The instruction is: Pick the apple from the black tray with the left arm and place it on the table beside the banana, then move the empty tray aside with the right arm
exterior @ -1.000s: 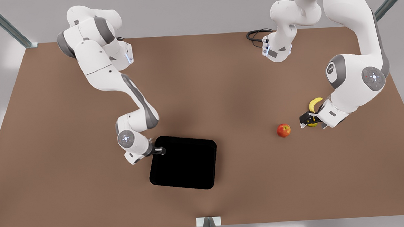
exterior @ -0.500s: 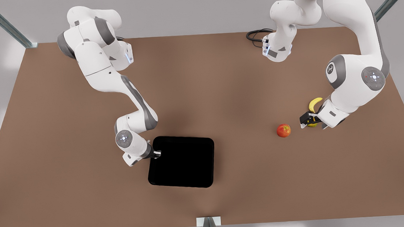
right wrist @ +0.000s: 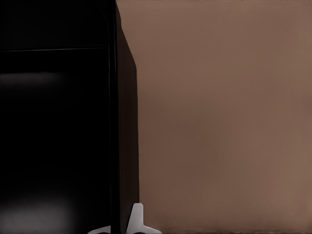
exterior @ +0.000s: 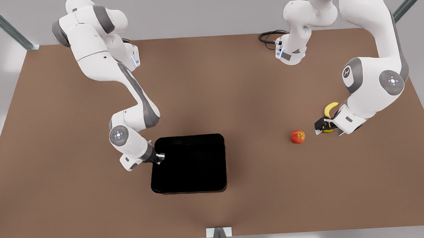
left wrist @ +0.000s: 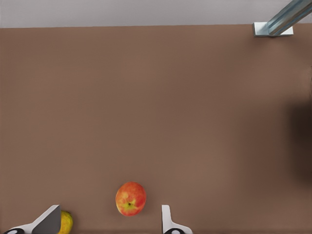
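The black tray (exterior: 189, 163) is held a little off the brown table (exterior: 231, 78) left of centre in the front view, with nothing in it. My right gripper (exterior: 159, 158) is shut on the rim of its left edge; the right wrist view shows the tray (right wrist: 53, 122) and one pale fingertip (right wrist: 136, 219) against the rim. The red apple (exterior: 297, 136) rests on the table on the front view's right, close to the banana (exterior: 330, 109). My left gripper (exterior: 319, 126) hovers open just beside the apple (left wrist: 130, 198), touching nothing.
A dull yellow-green fruit (exterior: 328, 130) sits under the left gripper, next to the banana. A black cable (exterior: 267, 38) loops at the table's back edge. Metal posts (exterior: 7, 28) stand at the back corners and a bracket (exterior: 218, 233) at the front edge.
My right gripper has drawn toward the front view's left with the tray's rim in it; the tray has been lifted and turned square to the table. The left arm has stayed still.
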Robot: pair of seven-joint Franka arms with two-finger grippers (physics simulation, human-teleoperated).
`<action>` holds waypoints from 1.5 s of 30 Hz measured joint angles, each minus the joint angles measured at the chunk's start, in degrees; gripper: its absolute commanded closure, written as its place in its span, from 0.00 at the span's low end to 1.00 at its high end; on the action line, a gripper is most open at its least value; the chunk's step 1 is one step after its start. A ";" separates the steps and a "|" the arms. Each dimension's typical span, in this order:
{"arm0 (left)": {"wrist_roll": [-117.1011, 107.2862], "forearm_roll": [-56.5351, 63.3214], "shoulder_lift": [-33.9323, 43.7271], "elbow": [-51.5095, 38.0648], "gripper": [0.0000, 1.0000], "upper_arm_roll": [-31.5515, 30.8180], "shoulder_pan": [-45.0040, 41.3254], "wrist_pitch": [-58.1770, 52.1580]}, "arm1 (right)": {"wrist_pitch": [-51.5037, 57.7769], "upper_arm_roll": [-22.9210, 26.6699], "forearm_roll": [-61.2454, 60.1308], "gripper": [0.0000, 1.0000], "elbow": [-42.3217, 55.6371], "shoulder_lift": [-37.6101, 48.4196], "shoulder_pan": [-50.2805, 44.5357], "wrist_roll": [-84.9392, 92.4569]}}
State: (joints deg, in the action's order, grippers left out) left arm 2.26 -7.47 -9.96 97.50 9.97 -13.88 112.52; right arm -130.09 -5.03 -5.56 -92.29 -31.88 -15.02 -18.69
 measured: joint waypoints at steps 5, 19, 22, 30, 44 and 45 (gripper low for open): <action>0.04 -0.01 -0.02 0.00 0.00 -0.04 -0.01 0.01 | 9.18 6.61 -0.39 0.86 0.21 4.81 0.74 4.31; 0.05 0.02 -0.06 0.00 0.00 -0.05 -0.01 0.03 | 19.50 23.52 -4.69 0.88 0.68 5.51 2.64 25.26; 0.05 0.03 -0.10 0.00 0.00 -0.05 -0.07 0.05 | 20.00 24.10 -5.57 0.89 0.69 5.16 2.82 29.41; -0.30 2.04 -0.13 -0.07 0.00 -0.34 -0.37 0.03 | 19.78 25.67 -7.37 0.87 4.21 -4.53 4.08 37.41; -1.06 4.58 -2.91 -4.13 0.00 -0.42 -1.41 -0.40 | 23.67 1.09 4.62 0.00 7.70 10.08 18.51 36.91; -1.10 4.63 -2.92 -4.13 0.00 -0.41 -1.39 -0.41 | 23.85 0.64 5.64 0.00 7.72 9.76 18.84 36.31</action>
State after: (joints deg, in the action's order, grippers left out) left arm 1.17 -2.83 -12.88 93.37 9.56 -15.27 112.11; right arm -106.25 -4.40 0.08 -84.57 -22.12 3.82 17.62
